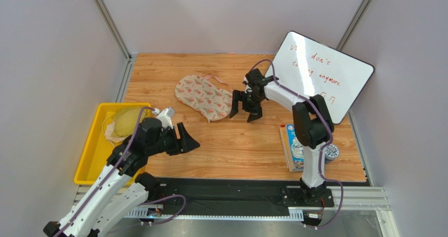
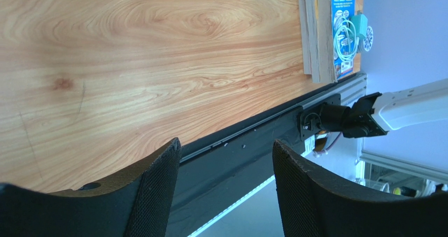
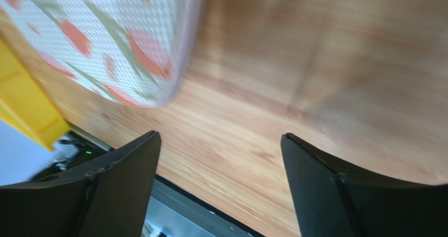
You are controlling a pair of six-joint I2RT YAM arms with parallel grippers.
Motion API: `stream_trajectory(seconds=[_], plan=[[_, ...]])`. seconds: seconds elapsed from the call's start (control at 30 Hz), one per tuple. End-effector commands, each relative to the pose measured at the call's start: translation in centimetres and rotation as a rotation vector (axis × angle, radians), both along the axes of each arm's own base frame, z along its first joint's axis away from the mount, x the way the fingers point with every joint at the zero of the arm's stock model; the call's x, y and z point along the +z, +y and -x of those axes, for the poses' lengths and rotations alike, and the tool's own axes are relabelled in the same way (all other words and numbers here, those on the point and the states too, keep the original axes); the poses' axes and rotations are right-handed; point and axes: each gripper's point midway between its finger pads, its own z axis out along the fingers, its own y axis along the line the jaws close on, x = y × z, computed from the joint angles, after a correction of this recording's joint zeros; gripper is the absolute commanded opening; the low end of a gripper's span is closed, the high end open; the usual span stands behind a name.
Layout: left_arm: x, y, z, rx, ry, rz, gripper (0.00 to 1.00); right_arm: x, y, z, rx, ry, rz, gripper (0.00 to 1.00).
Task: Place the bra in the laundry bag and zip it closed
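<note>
The laundry bag [image 1: 202, 96] is seen lying apparently closed; the bra is not visible and is presumed inside. The right gripper [image 1: 245, 112], just right of the bag, and the left gripper [image 1: 186, 141], nearer than it, are spread apart and empty. Only withdrawal seems needed.

**Left arm** [image 1: 100, 200] and **right arm** [image 1: 314, 166]: white link shells, black joint housings. **Left gripper** [image 1: 188, 140] and **right gripper** [image 1: 245, 112]: black, with broad tapered fingers. Purple cables [image 1: 340, 192] rise from the black base plate [image 1: 231, 195] along each arm.
</note>
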Motion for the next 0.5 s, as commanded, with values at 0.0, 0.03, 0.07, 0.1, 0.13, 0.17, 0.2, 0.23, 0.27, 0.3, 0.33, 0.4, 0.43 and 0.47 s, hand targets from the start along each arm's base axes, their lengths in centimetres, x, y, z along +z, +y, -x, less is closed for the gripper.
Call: stream_trajectory(seconds=[0.0,0.03,0.07,0.1,0.13,0.17,0.2,0.23,0.27,0.3,0.33,0.4,0.43,0.47], plan=[[0.1,1.4,1.2,0.081,-0.031,0.054,0.71,3.6,-4.0,1.9,-0.001,-0.148,0.131,1.00],[0.2,1.6,1.4,0.087,-0.046,0.068,0.71,3.0,-4.6,2.8,-0.009,-0.150,0.142,1.00],[0.8,1.9,1.8,0.095,-0.087,0.098,0.72,4.9,-4.8,3.0,-0.023,-0.202,0.115,1.00],[0.2,2.2,1.9,0.117,-0.081,0.106,0.72,5.4,-4.9,3.4,-0.028,-0.220,0.100,1.00],[0.1,2.4,2.1,0.124,-0.092,0.120,0.73,4.7,-5.2,4.8,-0.027,-0.200,0.088,1.00],[0.7,2.6,2.5,0.134,-0.128,0.157,0.73,7.1,-4.8,4.7,-0.046,-0.279,0.026,1.00],[-0.2,2.7,2.7,0.139,-0.122,0.163,0.73,7.6,-4.7,5.1,-0.052,-0.297,-0.005,1.00],[-0.2,2.8,2.9,0.147,-0.124,0.188,0.74,8.9,-4.0,5.2,-0.048,-0.345,-0.071,1.00],[0.3,3.0,3.3,0.150,-0.165,0.228,0.74,8.1,-4.3,6.4,-0.067,-0.320,-0.090,1.00],[-0.3,3.0,3.5,0.150,-0.163,0.237,0.74,9.7,-4.2,7.1,-0.076,-0.366,-0.140,1.00],[-0.4,3.1,3.7,0.153,-0.172,0.253,0.75,10.2,-4.0,7.7,-0.076,-0.374,-0.179,1.00],[-0.4,3.2,4.2,0.151,-0.211,0.305,0.75,10.5,-4.5,9.3,-0.117,-0.400,-0.240,1.00],[-0.5,3.2,4.4,0.146,-0.219,0.319,0.75,10.7,-4.5,9.7,-0.129,-0.427,-0.273,1.00],[-0.5,3.2,4.6,0.139,-0.229,0.332,0.75,9.0,-5.2,11.1,-0.142,-0.406,-0.274,1.00]])
